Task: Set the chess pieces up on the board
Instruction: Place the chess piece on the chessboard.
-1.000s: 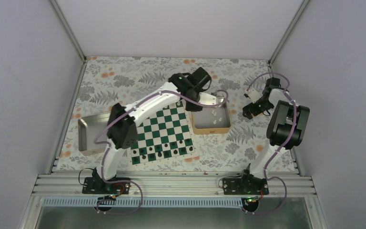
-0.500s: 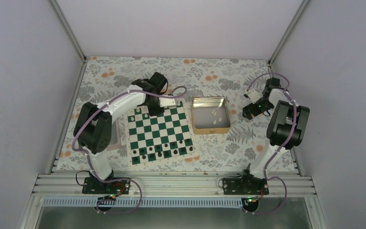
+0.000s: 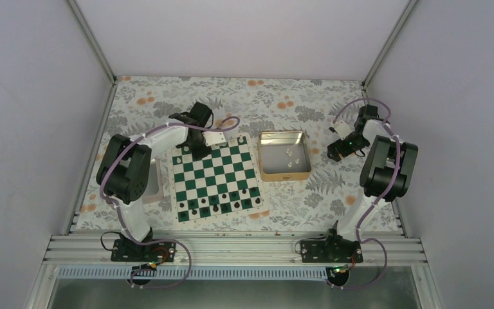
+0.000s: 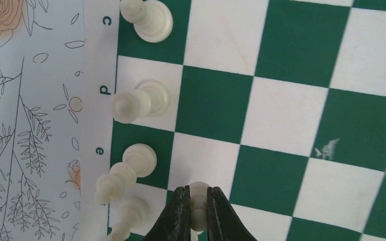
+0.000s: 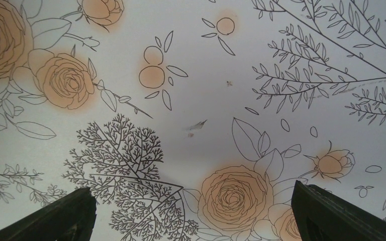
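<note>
1. Since the earlier view, the left arm (image 3: 167, 134) is being found swung away from the tin (image 3: 284, 176), over to the far edge of the board (image 4: 281, 125).
2. The left gripper (image 4: 197, 193) is being held pinched tight on a white piece (image 4: 197, 201); its long axis is being kept in line with the fingers, a rounded end showing at the tips.
3. Just left of the fingers, other white pieces (image 4: 139, 103) are being seen upright in a row.
4. The right gripper (image 5: 191, 193) is being held wide apart, gripping nothing, above the floral cloth (image 5: 196, 75).
</note>
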